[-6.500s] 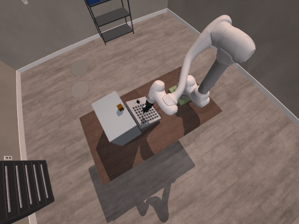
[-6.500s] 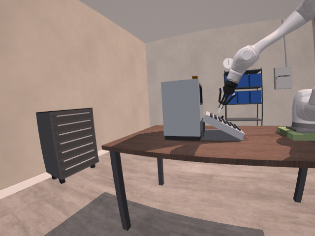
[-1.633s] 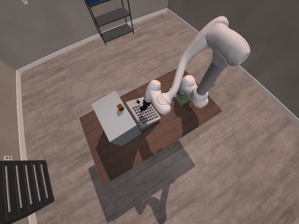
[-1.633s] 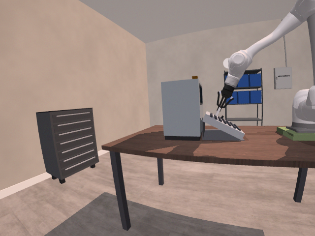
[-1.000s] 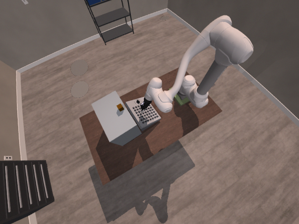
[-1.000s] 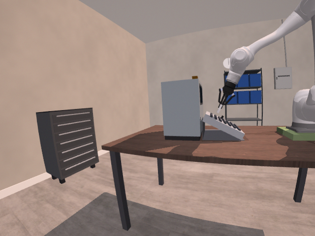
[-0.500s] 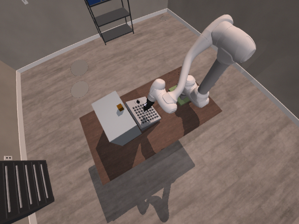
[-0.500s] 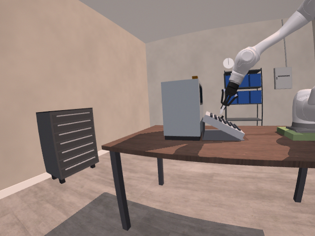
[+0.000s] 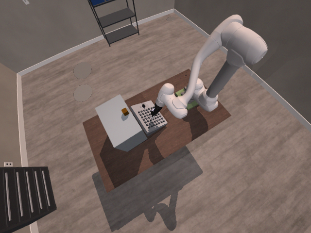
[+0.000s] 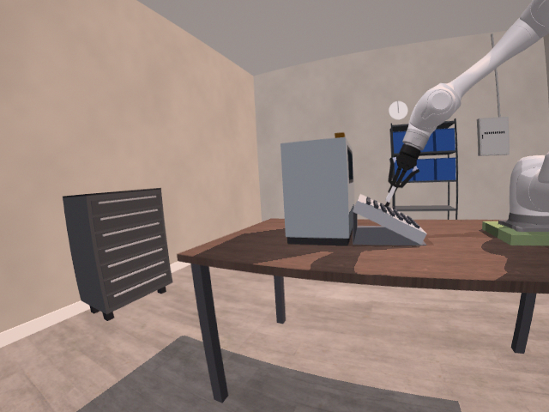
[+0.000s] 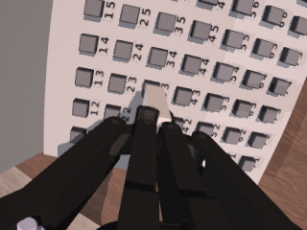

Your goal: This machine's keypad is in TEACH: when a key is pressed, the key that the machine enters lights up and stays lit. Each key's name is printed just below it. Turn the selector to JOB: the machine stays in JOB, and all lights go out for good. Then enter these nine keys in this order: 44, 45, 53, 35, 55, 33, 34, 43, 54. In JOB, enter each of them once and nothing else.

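Pincer (image 9: 152, 114) (image 10: 390, 193) (image 11: 152, 100) pressed together | key 33 (image 11: 152, 84) mostly hidden behind its tip | selector (image 9: 143, 106) setting too small to read

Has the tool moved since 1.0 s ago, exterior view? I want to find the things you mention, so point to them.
Yes. The tool (image 9: 152, 114) (image 10: 389, 195) (image 11: 152, 100) has shifted right in that view, away from the grey box (image 9: 116, 120) (image 10: 316, 190) (image 11: 21, 72).
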`<state>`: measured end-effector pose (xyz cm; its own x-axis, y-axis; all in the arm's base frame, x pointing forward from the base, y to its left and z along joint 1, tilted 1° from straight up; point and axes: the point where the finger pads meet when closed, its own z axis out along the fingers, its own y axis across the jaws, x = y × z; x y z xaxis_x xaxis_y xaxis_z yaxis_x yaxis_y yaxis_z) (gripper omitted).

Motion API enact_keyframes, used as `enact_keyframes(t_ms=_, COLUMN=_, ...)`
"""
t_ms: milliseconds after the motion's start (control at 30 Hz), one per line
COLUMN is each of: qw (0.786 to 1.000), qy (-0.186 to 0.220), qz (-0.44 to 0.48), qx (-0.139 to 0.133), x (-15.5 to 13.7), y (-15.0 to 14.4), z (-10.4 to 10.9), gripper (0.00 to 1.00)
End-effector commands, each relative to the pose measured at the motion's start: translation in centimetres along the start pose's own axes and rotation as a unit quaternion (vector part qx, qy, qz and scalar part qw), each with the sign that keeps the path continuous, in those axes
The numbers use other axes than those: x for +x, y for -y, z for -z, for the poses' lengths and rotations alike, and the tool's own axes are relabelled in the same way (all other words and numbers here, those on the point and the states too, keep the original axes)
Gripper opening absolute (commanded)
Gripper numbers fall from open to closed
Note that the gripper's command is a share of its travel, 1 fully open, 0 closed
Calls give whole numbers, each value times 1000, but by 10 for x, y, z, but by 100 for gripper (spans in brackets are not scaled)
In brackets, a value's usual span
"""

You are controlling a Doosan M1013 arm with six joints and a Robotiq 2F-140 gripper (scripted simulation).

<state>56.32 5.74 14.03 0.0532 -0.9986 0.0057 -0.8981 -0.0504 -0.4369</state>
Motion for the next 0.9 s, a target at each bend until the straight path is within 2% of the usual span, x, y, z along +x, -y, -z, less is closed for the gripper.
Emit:
enact_keyframes(t_ms=0, qw=1000, qy=0, qz=0, qx=0, x=0, y=0, z=-3, gripper=0)
enact_keyframes(t_ms=433, qw=1000, qy=0, qz=0, qx=0, x=0, y=0, z=-18, gripper=0)
enact_keyframes(t_ms=867, qw=1000, qy=0, qz=0, qx=0, x=0, y=0, z=-19, gripper=0)
